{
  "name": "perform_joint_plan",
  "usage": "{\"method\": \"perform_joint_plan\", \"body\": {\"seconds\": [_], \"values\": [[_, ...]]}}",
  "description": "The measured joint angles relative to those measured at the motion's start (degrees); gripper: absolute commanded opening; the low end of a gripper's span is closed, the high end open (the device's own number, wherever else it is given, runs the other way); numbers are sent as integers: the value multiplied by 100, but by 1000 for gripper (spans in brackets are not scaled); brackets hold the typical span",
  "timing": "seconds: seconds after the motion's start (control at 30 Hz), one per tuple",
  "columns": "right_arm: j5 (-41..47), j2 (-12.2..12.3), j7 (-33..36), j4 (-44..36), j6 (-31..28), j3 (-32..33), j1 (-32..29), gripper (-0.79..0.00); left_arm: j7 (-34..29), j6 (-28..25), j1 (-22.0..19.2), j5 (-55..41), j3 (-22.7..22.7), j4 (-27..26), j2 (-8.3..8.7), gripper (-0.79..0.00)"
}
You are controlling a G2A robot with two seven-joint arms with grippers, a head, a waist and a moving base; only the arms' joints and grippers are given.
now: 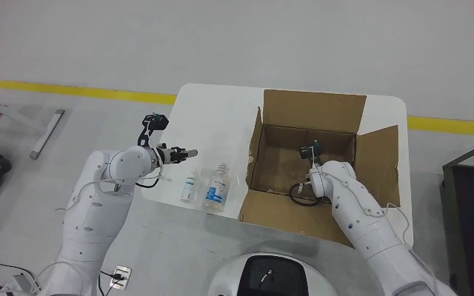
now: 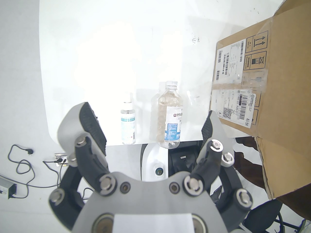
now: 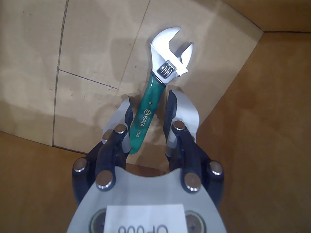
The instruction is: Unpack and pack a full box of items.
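Unpacking: in the box, right gripper straddles the wrench, jaws spread; next, squeeze and lift. Left gripper spread too.

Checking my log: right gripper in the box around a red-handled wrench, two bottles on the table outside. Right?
No: the wrench handle is green, not red, as the right wrist view shows. The right gripper, the box, the two bottles and the table are as stated.

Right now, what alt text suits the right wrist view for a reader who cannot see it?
An adjustable wrench with a green handle lies on the floor of the cardboard box. The right hand is open around its handle, one finger against it.
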Motion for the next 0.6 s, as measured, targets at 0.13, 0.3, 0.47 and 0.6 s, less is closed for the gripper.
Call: {"method": "perform_joint_plan", "body": {"seconds": [0.13,0.3,0.47,0.6], "values": [[9,-50,-45,121,2,-1,19,-554,0,0,0,0,0,0,0,0],[39,-114,-99,251,-11,6,53,-785,0,0,0,0,0,0,0,0],[42,-159,-155,293,-39,24,73,-785,0,0,0,0,0,0,0,0],[21,-176,-276,135,-140,62,75,-785,0,0,0,0,0,0,0,0]]}}
